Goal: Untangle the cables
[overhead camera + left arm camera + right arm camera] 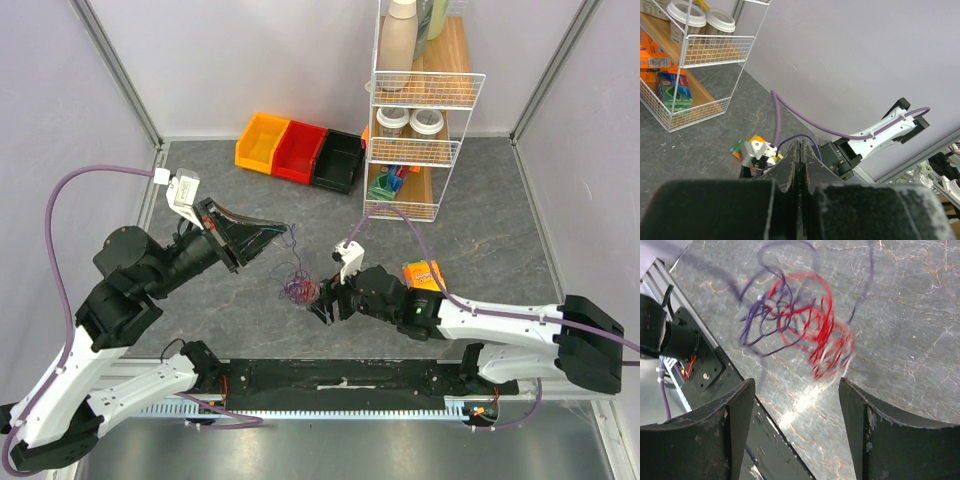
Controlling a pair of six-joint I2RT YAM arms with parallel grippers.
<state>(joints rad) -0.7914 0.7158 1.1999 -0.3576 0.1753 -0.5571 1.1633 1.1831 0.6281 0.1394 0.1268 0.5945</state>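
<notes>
Red and dark blue cables (298, 290) hang in one loose bundle over the table (480, 200) in the top view, between the two arms. Your left gripper (278, 236) hangs above the bundle, to its left. A thin dark blue cable (292, 240) goes from its tip down to the bundle. Your right gripper (322, 303) is low, just beside the bundle on its right.

From the left wrist, the left gripper (799, 150) is pressed together. The dark blue cable (795, 138) makes a small arch out of its tip, so I judge it is clamped on this cable.

From the right wrist, the right gripper (796, 385) stands wide apart and holds nothing. The cables (810, 330) are just in front of it, a little blurred.

To do this step well, I think you should choose one red loop at the edge of the bundle. Close only on that loop. Then pull slowly away from the left gripper, so that the knots do not become tighter.
</notes>
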